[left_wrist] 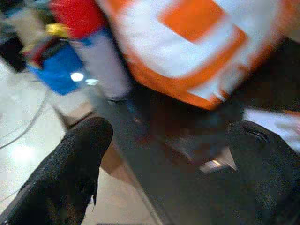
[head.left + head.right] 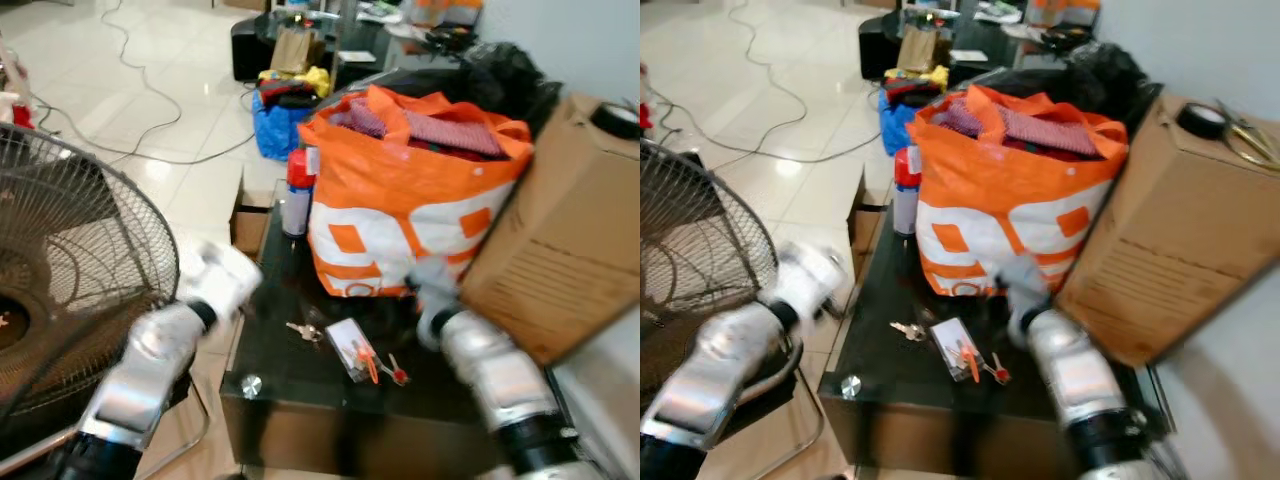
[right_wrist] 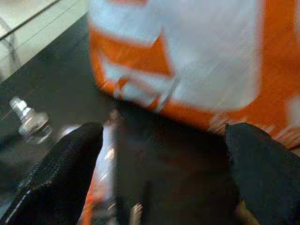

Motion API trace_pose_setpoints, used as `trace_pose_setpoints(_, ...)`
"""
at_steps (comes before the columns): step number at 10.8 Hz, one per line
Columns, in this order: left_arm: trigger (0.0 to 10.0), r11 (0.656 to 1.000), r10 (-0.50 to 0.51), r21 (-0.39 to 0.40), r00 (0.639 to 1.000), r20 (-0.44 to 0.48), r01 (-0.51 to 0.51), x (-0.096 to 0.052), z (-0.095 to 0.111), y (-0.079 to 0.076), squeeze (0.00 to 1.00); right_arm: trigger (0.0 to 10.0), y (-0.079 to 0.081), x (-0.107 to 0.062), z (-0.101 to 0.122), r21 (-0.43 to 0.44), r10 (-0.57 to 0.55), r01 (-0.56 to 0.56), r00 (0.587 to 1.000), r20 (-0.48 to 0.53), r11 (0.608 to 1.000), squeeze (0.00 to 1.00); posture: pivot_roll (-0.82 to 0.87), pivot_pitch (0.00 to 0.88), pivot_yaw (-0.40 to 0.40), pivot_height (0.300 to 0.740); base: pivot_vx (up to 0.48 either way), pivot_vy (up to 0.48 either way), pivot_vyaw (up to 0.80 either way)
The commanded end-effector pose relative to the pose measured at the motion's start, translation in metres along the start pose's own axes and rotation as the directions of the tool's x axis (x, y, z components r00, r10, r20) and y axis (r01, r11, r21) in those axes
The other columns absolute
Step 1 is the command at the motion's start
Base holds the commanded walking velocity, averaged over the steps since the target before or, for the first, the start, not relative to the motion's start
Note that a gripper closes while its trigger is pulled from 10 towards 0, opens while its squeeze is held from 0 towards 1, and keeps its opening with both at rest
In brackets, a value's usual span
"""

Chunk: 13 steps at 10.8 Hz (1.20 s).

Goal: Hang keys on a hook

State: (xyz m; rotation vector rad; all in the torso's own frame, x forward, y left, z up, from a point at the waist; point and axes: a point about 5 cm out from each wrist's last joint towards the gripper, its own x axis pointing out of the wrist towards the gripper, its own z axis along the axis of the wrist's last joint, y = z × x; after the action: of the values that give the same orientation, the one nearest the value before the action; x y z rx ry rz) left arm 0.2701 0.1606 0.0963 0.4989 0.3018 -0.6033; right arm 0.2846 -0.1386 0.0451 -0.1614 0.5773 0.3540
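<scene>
While both the left gripper and right gripper hover spread open, the keys lie near the counter's front edge — light, jangly, slippery, so I'd pinch the ring.

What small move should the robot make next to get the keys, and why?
Probably lower the right gripper toward the keys. They lie untouched on the dark table in front of the orange bag, and the gripper's fingers are open and empty above the table.
</scene>
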Motion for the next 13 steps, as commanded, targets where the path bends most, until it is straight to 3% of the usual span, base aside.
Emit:
trace_pose_setpoints(1, 10.0, 0.995, -0.076, 0.058, 0.997, 0.002, 0.075, 0.003, 0.004, -0.002, 0.0, 10.0, 0.002, 0.005, 0.0, 0.005, 0.024, -0.024, 1.0, -0.014, 1.0, 0.0, 0.02, 0.0, -0.107, 0.74, 0.0, 0.0, 0.0)
trace_pose_setpoints(3, 10.0, 0.982, -0.171, 0.077, 0.985, -0.035, 0.173, 0.001, -0.005, -0.01, 0.0, 10.0, 0.016, 0.013, -0.018, 0.042, 0.116, -0.113, 0.99, -0.084, 0.993, 0.0, 0.01, 0.0, -0.114, 0.74, 0.0, 0.0, 0.0)
trace_pose_setpoints(4, 10.0, 0.952, -0.298, 0.042, 0.95, -0.09, 0.303, -0.008, -0.017, -0.024, 0.0, 10.0, 0.029, 0.019, -0.038, 0.087, 0.176, -0.165, 0.975, -0.135, 0.982, 0.0, -0.01, 0.0, -0.122, 0.74, 0.0, 0.0, 0.0)
trace_pose_setpoints(5, 10.0, 0.936, -0.335, 0.07, 0.934, -0.128, 0.345, -0.013, -0.027, -0.028, 0.0, 10.0, 0.036, 0.021, -0.046, 0.154, 0.204, -0.181, 0.968, -0.148, 0.971, 0.0, -0.01, 0.0, -0.126, 0.74, 0.0, 0.0, 0.0)
trace_pose_setpoints(10, 10.0, 0.92, -0.372, 0.062, 0.914, -0.163, 0.386, -0.032, -0.037, -0.035, 0.0, 10.0, 0.049, 0.024, -0.067, 0.293, 0.211, -0.149, 0.958, -0.192, 0.944, 0.0, 0.02, 0.0, -0.175, 0.74, 0.0, 0.0, 0.0)
trace_pose_setpoints(11, 10.0, 0.922, -0.37, 0.063, 0.915, -0.159, 0.383, -0.033, -0.037, -0.035, 0.0, 3.4, 0.046, 0.026, -0.067, 0.357, 0.178, -0.1, 0.965, -0.193, 0.929, 0.0, 0.02, 0.0, -0.175, 0.74, 0.0, 0.0, 0.0)
trace_pose_setpoints(12, 10.0, 0.923, -0.366, 0.064, 0.917, -0.157, 0.38, -0.033, -0.037, -0.034, 0.0, 0.0, 0.045, 0.027, -0.067, 0.374, 0.175, -0.092, 0.966, -0.193, 0.923, 0.0, 0.02, 0.0, -0.175, 0.74, 0.0, 0.0, 0.0)
trace_pose_setpoints(13, 10.0, 0.927, -0.357, 0.061, 0.922, -0.151, 0.369, -0.033, -0.035, -0.032, 0.0, 0.0, 0.044, 0.029, -0.066, 0.404, 0.162, -0.074, 0.969, -0.188, 0.912, 0.0, 0.03, 0.0, -0.181, 0.74, 0.0, 0.0, 0.0)
